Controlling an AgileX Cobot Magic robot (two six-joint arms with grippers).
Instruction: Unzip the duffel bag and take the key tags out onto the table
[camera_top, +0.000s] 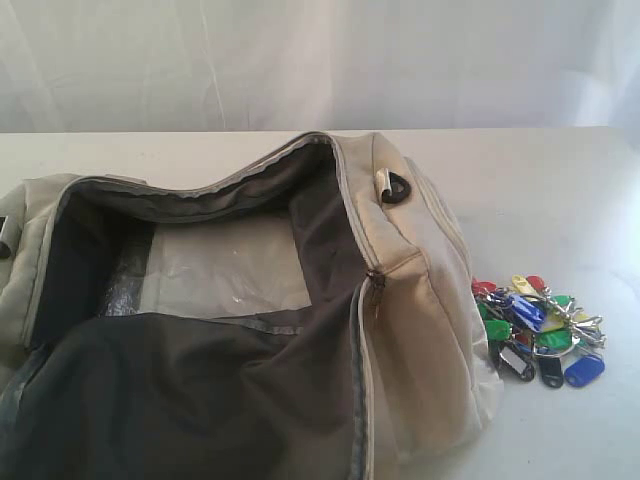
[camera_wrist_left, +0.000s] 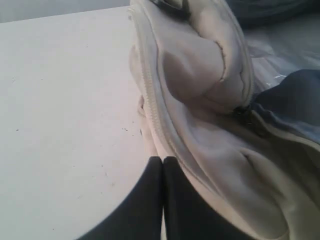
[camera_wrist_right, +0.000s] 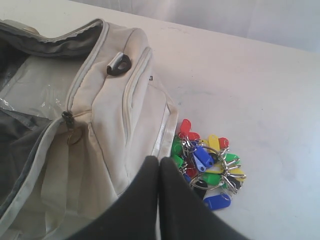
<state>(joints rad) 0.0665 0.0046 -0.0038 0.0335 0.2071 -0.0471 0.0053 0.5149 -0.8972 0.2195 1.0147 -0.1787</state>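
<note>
One duffel bag (camera_top: 410, 290) is lying on the one table (camera_top: 560, 180), its top zipper standing open and its dark lining showing, with a sheet of clear plastic (camera_top: 225, 270) lying inside. One bunch of key tags (camera_wrist_right: 207, 167) is resting on the tabletop just beside the bag's end. Blue, green, red, yellow and black tags are showing, but they are too tangled on their rings to count singly. One black ring (camera_top: 393, 187) is sitting on the bag's end panel. Two grippers are showing, each only in its own wrist view.

The left gripper (camera_wrist_left: 162, 162) is holding its two dark fingers (camera_wrist_left: 145, 200) almost shut, most likely with something thin between them. The bag's zipped edge is lying just beyond and to one side of its tips, bare table to the other. Whether the tips are touching the fabric cannot be told.

The right gripper (camera_wrist_right: 159, 162) is closing finger against finger, gripping nothing. The key tags are lying just ahead of its tips, the bag's end panel right alongside them.

Both arms are pointing their grippers more forward than down. Neither arm is appearing in the exterior view.
</note>
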